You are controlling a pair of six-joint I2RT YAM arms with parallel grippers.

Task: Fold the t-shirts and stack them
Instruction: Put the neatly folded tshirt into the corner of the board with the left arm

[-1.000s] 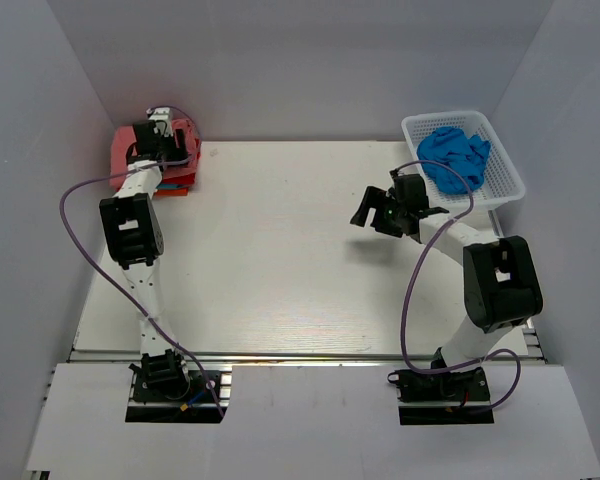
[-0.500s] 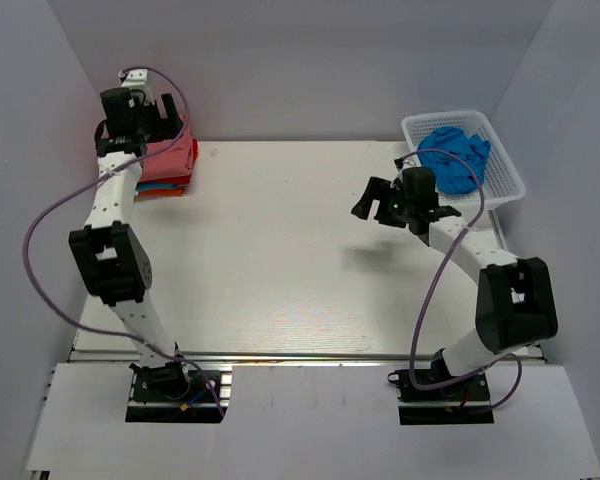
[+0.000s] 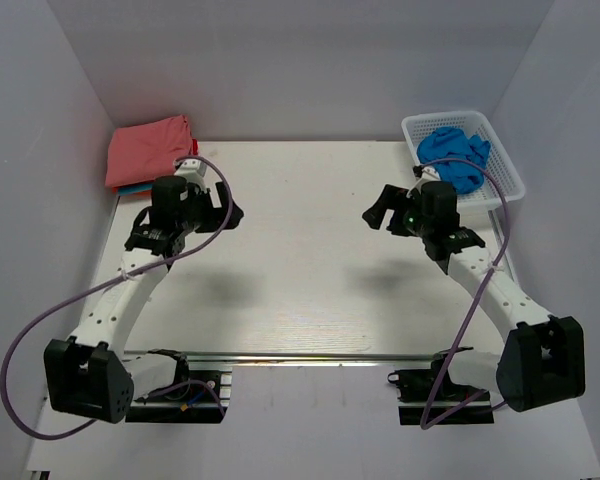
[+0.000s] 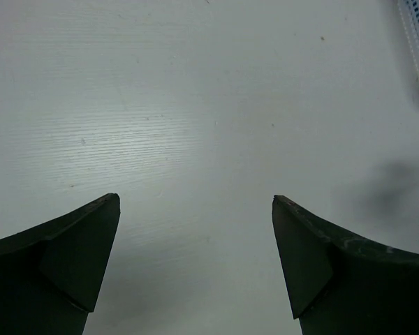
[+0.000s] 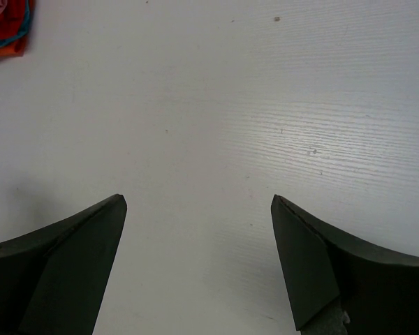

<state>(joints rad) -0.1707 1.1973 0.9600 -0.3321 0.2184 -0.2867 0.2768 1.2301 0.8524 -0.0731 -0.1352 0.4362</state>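
Both arms hang over the middle of the white wood-grain desk (image 3: pixel 300 270), and neither carries anything. The left end effector (image 3: pixel 223 212) has its dark fingers spread wide apart, with only bare desk between them in the left wrist view. The right end effector (image 3: pixel 378 210) is likewise splayed open and empty above the board.

A dusty rose-red cotton t-shirt (image 3: pixel 150 148) lies folded flat on top of a small stack at the far left corner of the desk. Below it, the right wrist view shows the edge of a turquoise shirt (image 5: pixel 26 24) and of an orange shirt (image 5: pixel 7 47).

The one piece not yet folded appears to be the bright blue cotton t-shirt (image 3: pixel 455 155). It sits crumpled in a heap inside the white plastic lattice basket (image 3: pixel 510 185) at the far right corner, just beyond the right arm.

That shirt should be light, limp and easily bunched, with nothing stiff to push against. A pinch on a raised ridge of cloth near the top of the heap ought to lift it free of the basket wall. Once it is on the desk, hold it at the shoulder seams or hem corners, one per end effector, so it hangs flat for folding. The likely snag is fabric catching on the lattice.
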